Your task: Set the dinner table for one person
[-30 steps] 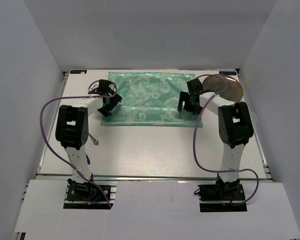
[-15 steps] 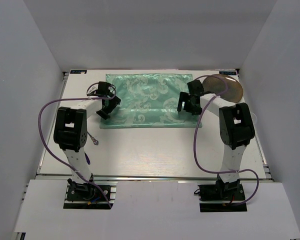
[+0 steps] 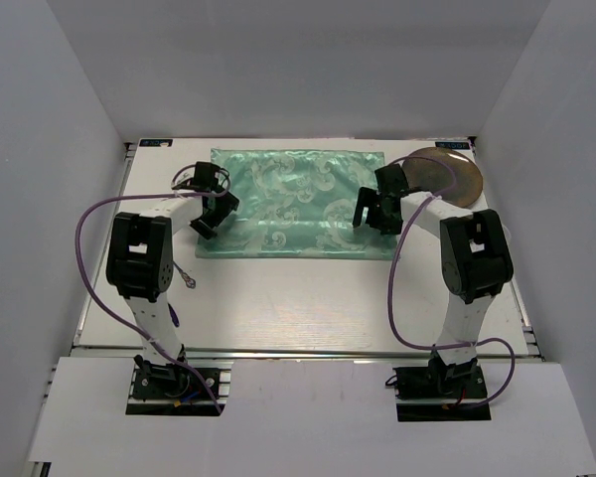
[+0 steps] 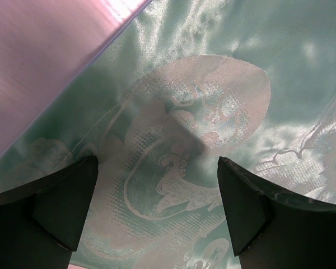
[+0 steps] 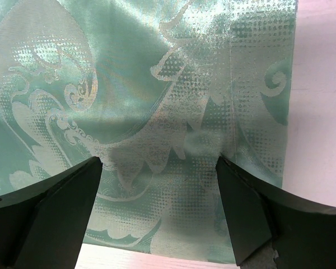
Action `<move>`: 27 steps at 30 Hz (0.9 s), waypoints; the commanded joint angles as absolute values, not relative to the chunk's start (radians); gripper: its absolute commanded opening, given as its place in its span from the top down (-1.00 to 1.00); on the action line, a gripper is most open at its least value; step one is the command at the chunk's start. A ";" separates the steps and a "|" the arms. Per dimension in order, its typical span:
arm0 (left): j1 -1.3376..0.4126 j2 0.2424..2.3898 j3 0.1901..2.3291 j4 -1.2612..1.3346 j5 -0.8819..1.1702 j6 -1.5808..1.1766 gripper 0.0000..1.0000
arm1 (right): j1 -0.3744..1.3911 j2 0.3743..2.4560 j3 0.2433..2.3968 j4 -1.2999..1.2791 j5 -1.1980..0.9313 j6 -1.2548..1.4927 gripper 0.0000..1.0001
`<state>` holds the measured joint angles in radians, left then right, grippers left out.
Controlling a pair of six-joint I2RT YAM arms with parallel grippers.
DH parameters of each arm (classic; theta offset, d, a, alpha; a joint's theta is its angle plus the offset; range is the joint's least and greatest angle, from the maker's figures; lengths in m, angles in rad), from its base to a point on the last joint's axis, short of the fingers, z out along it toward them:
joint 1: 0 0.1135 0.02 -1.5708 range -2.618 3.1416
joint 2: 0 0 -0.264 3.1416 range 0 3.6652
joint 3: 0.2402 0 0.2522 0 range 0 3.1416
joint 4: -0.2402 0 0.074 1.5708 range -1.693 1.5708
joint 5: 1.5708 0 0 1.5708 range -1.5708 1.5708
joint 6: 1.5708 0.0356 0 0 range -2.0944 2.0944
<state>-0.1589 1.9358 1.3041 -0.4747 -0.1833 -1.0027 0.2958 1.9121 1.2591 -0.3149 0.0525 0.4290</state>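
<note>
A shiny green patterned cloth (image 3: 293,201) lies flat at the back of the white dinner table (image 3: 298,298). My left gripper (image 3: 211,217) is open, just above the cloth's left end; the wrist view shows the cloth (image 4: 213,84) between its spread fingers (image 4: 61,202). My right gripper (image 3: 374,214) is open over the cloth's right end, with the cloth (image 5: 145,84) below its fingers (image 5: 246,207). A round brownish plate (image 3: 445,175) sits at the back right, partly hidden by the right arm.
A small metal utensil (image 3: 186,278) lies on the table by the left arm. White walls enclose the table on three sides. A metal rail (image 3: 298,350) runs along the front edge. Purple cables loop off both arms.
The cloth has shifted slightly toward the front. Both grippers have moved slightly toward the front.
</note>
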 commanded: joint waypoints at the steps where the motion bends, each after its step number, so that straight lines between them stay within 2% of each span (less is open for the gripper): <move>1: -0.144 1.896 1.258 -0.604 -0.213 -0.988 -0.96 | 0.290 1.914 1.279 -0.339 0.035 0.396 -0.78; 4: -0.144 1.803 1.244 -0.595 -0.218 -0.994 -0.96 | 0.290 1.930 1.340 -0.348 0.017 0.355 -0.78; 8: -0.144 1.726 1.261 -0.589 -0.189 -0.988 -0.96 | 0.290 1.963 1.523 -0.458 0.057 0.310 -0.78; 13: -0.135 1.695 1.301 -0.615 -0.184 -0.959 -0.96 | 0.284 1.901 1.539 -0.496 0.110 0.307 -0.79; 16: -0.135 1.681 1.370 -0.684 -0.161 -0.905 -0.96 | 0.287 1.870 1.520 -0.479 0.265 0.261 -0.79; 20: -0.144 1.610 1.424 -0.768 -0.098 -0.790 -0.96 | 0.293 1.914 1.551 -0.497 0.665 0.137 -0.79; 22: -0.144 1.554 1.395 -0.759 -0.020 -0.678 -0.96 | 0.290 1.965 1.595 -0.505 0.728 0.045 -0.79; 24: -0.144 1.468 1.341 -0.771 0.071 -0.590 -0.96 | 0.287 1.979 1.556 -0.401 0.834 -0.077 -0.79; 27: -0.144 1.321 1.223 -0.743 0.173 -0.519 -0.96 | 0.287 2.025 1.540 -0.348 0.830 -0.182 -0.79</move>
